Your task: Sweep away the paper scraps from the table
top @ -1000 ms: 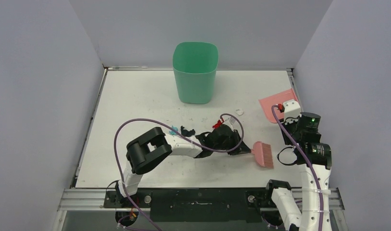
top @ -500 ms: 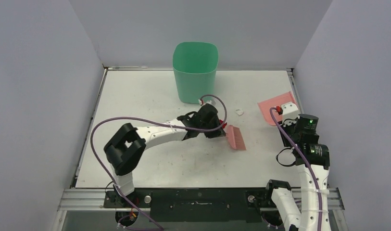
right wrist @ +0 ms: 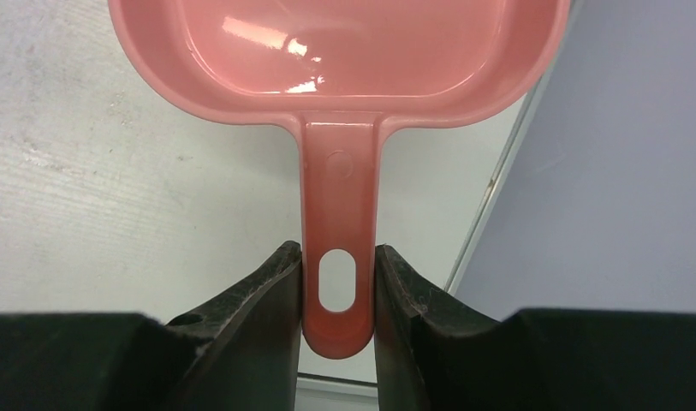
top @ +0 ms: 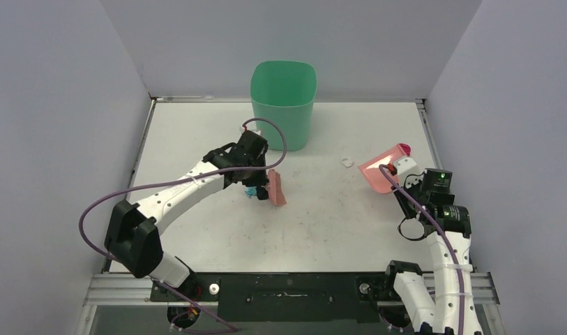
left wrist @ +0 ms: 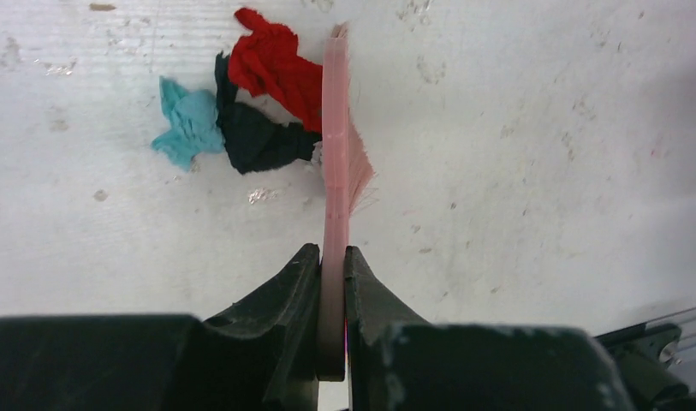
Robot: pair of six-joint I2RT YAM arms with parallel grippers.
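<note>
My left gripper (left wrist: 331, 257) is shut on the handle of the pink hand brush (left wrist: 337, 154), which stands edge-on with its bristles on the table (top: 322, 230). Three paper scraps lie just left of the brush: red (left wrist: 280, 64), black (left wrist: 254, 137) and light blue (left wrist: 188, 124). From above, the brush (top: 277, 188) sits left of centre with the scraps (top: 251, 191) beside it. A white scrap (top: 347, 162) lies alone further right. At the right edge, my right gripper (right wrist: 338, 257) is shut on the handle of the pink dustpan (right wrist: 344, 43), which is tilted up (top: 378, 169).
A tall green bin (top: 283, 105) stands at the back centre, just behind the left gripper (top: 261, 174). The left arm's purple cable loops over the near left of the table. Grey walls close in three sides, and a metal rail runs along the right edge (right wrist: 498, 171).
The left arm has swung the brush from right of centre toward the back left, ending beside the scraps. The right gripper has lowered and tilted the dustpan, shifting it slightly left.
</note>
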